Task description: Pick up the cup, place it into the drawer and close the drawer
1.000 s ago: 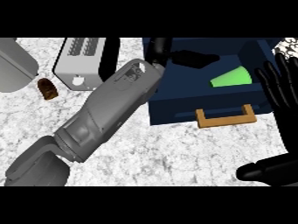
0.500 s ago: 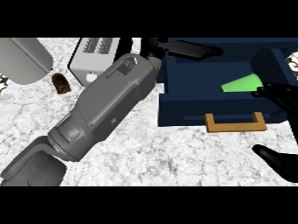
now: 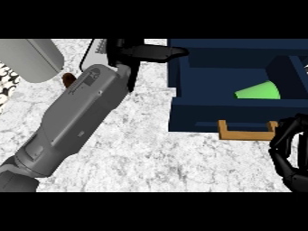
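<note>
Two robot hands: right (image 3: 301, 151) curled, empty, beside drawer handle (image 3: 247, 132); left (image 3: 137, 53) open; cup (image 3: 258, 91) in drawer (image 3: 196, 81).

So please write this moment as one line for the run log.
cup: inside open drawer | right hand: fingers curled, next to drawer handle, holds nothing | left hand: open, beside drawer's left wall | drawer: not yet closed

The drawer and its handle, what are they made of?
The drawer looks like painted wood or plastic: flat, dull dark blue, no shine. Its handle looks like bare wood or maybe brass: a plain tan-orange bar. The look alone leaves both open.
</note>
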Action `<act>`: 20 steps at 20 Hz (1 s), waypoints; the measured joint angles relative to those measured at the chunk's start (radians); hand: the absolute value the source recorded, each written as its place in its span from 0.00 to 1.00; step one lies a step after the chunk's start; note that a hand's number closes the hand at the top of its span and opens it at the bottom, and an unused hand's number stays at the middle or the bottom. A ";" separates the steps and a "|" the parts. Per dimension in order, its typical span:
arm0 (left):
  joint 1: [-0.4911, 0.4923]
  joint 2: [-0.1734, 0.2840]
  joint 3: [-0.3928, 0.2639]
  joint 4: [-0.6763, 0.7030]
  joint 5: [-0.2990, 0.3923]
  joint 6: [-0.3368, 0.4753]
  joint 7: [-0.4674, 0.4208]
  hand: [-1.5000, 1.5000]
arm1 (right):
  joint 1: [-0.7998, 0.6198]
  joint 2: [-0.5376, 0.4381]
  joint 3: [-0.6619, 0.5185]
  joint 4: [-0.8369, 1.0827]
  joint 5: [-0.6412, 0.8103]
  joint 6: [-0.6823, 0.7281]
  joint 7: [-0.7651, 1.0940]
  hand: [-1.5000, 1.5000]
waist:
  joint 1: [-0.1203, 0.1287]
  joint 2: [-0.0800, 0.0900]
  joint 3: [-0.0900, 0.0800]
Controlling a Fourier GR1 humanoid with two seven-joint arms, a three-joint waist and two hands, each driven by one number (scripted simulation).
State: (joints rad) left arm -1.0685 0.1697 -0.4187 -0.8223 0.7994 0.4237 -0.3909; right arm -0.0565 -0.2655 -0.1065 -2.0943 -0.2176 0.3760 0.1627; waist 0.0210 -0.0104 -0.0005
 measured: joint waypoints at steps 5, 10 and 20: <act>0.191 0.107 0.001 -0.222 0.010 0.006 0.058 0.00 | 0.045 -0.017 0.023 0.007 0.096 0.023 -0.023 1.00 | 0.012 -0.002 0.000; 0.378 0.222 0.038 -0.410 0.021 -0.030 0.086 0.00 | 0.039 0.001 0.074 0.058 0.226 0.002 -0.055 1.00 | 0.008 0.003 0.000; 0.673 0.340 0.101 -0.606 0.046 -0.151 0.047 0.00 | -0.023 -0.077 0.236 0.228 0.649 -0.053 -0.225 1.00 | 0.013 0.009 0.001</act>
State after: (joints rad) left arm -0.3955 0.5100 -0.3179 -1.4284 0.8454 0.2732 -0.3435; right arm -0.0795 -0.3423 0.1296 -1.8658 0.4319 0.3232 -0.0623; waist 0.0336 -0.0019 0.0001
